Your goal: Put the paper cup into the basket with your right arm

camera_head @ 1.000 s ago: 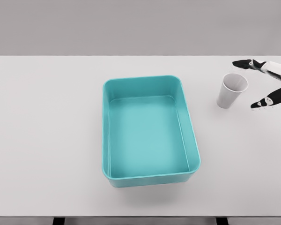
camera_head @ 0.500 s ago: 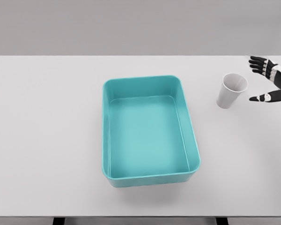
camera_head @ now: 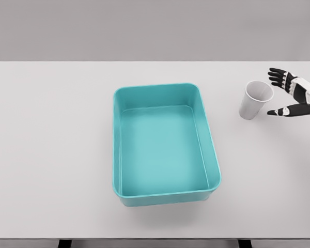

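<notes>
Where the right hand (camera_head: 292, 93) opens, unmarked paper cup (camera_head: 256, 99) stands.

Setting: simulated test bench, not lived-in room. Evidence follows.

Surface: plain white table (camera_head: 51, 155), flat, unmarked, spanning full width of view; dark legs just visible at near edge.

Backdrop: uniform grey wall (camera_head: 144, 28) beyond far table edge, no texture, no fixtures.

Lighting: even, soft shadows only, typical of rendered scene.

Contents: teal basket (camera_head: 115, 155) at centre; white paper cup (camera_head: 254, 103) at far right; white-and-black robot right hand (camera_head: 292, 95) entering from right edge. Sparse object set indicates manipulation trial layout.
</notes>
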### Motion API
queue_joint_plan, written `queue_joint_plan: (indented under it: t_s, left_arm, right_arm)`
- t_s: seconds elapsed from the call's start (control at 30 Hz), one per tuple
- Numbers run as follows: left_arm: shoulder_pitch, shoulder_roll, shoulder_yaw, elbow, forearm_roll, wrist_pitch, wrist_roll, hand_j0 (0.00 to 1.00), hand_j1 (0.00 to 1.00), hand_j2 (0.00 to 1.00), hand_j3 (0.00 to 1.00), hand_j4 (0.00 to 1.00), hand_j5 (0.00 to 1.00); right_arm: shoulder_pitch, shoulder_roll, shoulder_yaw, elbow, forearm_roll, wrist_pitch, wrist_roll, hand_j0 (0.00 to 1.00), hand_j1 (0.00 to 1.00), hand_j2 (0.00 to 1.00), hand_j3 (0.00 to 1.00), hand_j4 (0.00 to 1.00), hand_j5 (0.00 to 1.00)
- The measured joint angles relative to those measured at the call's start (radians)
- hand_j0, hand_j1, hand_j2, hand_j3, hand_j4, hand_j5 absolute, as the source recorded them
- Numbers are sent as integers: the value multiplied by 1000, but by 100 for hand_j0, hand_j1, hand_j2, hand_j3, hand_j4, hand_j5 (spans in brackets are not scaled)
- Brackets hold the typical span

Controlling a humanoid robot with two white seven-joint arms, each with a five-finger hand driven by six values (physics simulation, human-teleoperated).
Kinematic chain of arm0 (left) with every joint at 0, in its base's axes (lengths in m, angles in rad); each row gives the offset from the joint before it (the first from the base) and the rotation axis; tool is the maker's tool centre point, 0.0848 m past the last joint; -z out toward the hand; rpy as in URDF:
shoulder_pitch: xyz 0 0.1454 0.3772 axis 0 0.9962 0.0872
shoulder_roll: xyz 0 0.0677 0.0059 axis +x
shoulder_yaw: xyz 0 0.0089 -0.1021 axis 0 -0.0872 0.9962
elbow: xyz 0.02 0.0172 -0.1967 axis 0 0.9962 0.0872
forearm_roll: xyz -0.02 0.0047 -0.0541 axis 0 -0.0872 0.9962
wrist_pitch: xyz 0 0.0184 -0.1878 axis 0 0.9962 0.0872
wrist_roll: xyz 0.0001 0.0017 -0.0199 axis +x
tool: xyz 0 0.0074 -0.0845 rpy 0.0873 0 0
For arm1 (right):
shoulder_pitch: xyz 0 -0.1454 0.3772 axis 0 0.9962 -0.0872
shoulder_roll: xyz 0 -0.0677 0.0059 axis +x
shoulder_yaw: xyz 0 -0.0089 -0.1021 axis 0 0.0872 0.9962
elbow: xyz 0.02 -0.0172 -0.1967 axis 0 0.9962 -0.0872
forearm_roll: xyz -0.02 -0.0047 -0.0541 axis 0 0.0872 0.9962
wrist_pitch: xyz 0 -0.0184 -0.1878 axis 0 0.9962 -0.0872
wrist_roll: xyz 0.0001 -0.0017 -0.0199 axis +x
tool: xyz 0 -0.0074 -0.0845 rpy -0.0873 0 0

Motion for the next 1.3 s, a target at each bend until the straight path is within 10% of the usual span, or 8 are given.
queue_joint_plan:
  t_s: [1.13,1.3]
  left_arm:
    - [0,0,0,0,0,0,0,100,100,100,100,100,100]
    - [0,0,0,0,0,0,0,100,100,100,100,100,100]
  right_arm:
    - [-29,95,1,14,49,10,0,100,100,100,100,100,100]
    - [-29,95,-1,10,49,18,-1,72,72,72,72,72,72]
